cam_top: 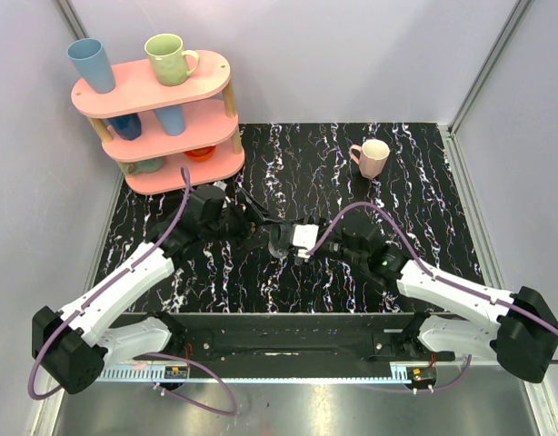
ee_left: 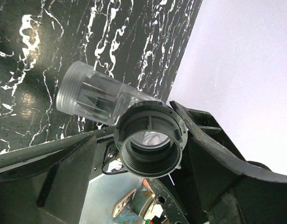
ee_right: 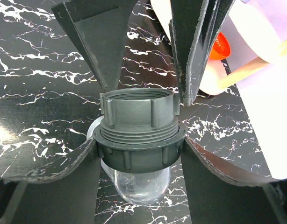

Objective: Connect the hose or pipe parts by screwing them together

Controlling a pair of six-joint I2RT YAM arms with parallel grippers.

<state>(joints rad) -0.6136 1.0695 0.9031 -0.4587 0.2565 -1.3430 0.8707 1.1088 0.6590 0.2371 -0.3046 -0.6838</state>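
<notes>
At the near edge of the table (cam_top: 406, 182) the left arm (cam_top: 106, 300) and the right arm (cam_top: 461, 295) are reaching inward from their bases, each trailing a purple cable (cam_top: 174, 213). They are meeting near the middle of the black marbled top, and the hose parts are sitting right there between the two wrists.

The right gripper (ee_right: 138, 142) is clamping the black ring fitting (ee_right: 139, 158), its fingers (ee_right: 54, 163) pressing against the ribbed rim from both sides, jaws drawn in narrow. The ring is sitting on the translucent tube (ee_left: 89, 95). The tube's rounded clear end is showing past the ring in the right wrist view, and a clear side branch is sticking out toward the table in the left wrist view.

On the ring's other side a grey threaded end (ee_right: 136, 109) is projecting toward the left gripper (ee_left: 143, 137). That gripper's jaws are standing wide and straddling the threaded end, pads just beside it; whether they are pressing on it I cannot tell. Nor can I tell whether the parts are hanging above the table or touching it.

Farther back on the right a pink mug (cam_top: 372, 156) is standing upright on the table, well apart from the arms. At the far left corner a pink three-tier shelf (cam_top: 211, 77) is carrying a green mug (cam_top: 167, 57) and a blue cup (cam_top: 91, 64) on its top tier, with more cups below
</notes>
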